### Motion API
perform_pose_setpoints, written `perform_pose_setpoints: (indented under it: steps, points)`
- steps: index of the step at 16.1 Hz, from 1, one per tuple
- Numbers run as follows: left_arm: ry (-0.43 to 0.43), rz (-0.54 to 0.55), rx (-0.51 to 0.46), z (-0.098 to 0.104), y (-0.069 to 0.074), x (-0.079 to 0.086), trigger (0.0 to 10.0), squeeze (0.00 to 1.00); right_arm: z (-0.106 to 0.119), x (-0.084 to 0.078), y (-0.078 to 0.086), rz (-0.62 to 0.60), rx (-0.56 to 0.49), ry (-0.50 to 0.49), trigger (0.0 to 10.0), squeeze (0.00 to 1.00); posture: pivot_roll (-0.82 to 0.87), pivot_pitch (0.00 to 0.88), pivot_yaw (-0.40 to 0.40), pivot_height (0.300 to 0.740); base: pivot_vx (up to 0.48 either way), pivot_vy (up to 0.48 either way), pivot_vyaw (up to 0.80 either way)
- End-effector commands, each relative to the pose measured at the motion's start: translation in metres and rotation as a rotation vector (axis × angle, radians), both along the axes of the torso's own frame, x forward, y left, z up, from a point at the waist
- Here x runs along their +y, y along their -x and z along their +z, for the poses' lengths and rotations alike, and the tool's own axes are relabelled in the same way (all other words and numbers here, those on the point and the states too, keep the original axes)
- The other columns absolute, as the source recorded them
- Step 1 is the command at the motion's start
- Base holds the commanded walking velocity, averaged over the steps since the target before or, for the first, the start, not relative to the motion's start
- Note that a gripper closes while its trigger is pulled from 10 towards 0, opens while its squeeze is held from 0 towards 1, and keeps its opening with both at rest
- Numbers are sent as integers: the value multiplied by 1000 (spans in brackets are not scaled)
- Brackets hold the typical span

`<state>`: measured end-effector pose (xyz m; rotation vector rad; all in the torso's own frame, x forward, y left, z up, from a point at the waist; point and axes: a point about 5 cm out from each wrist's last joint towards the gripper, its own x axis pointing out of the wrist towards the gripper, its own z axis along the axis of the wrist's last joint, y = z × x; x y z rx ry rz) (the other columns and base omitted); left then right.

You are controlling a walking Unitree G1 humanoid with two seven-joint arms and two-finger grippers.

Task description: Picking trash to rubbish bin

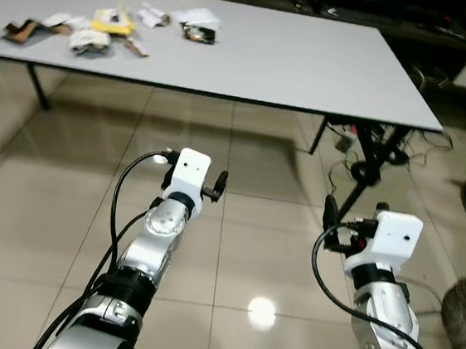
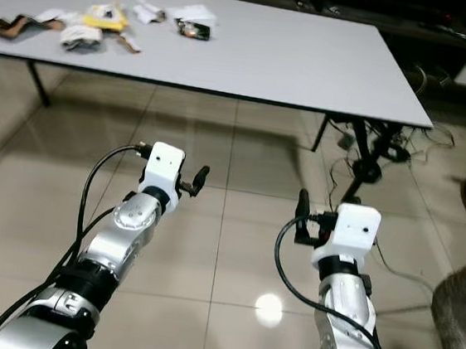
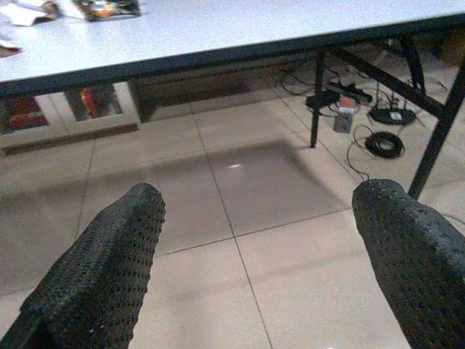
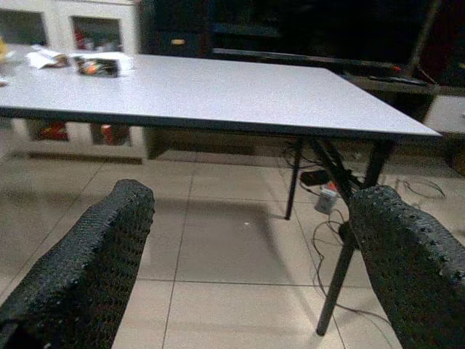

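Trash lies on the far left part of a long white table (image 1: 311, 66): a yellow wrapper (image 1: 113, 20), crumpled white paper (image 1: 89, 40), a brown scrap (image 1: 20, 30), a dark packet (image 1: 199, 32) and more white paper (image 1: 195, 16). Both arms are raised over the tiled floor in front of the table, short of its near edge. My left gripper (image 3: 261, 195) is open with nothing between its fingers and faces the space under the table. My right gripper (image 4: 256, 195) is also open and empty, a little higher than the table top.
Black table legs (image 1: 357, 187) and a tangle of cables (image 1: 369, 151) stand under the table's right end. A dark fuzzy object (image 1: 465, 307) is at the right edge. Low cabinets (image 3: 73, 109) stand behind the table. Open tiled floor (image 1: 233, 250) lies between me and the table.
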<state>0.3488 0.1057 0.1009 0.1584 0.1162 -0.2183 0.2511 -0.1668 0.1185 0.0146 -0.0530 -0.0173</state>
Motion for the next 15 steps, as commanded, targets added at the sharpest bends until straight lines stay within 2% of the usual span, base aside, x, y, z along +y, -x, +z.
perform_pose_setpoints:
  steps: [1,3,7,15]
  points:
    - [-3,18,7,0,-1,6,10000,0,8,4,-2,14,-36,7,10000,0,192,49,-64,740,356,315,788]
    - [0,19,5,0,-1,6,10000,0,8,3,-2,11,-37,2,10000,0,192,49,-64,740,384,287,781]
    - [-2,24,8,0,-1,7,10000,0,8,3,-2,12,-38,0,10000,0,191,52,-65,740,420,0,753]
    - [-2,22,18,-2,-1,8,10000,0,8,2,-3,-7,-40,-16,10000,0,193,55,-65,740,445,0,0]
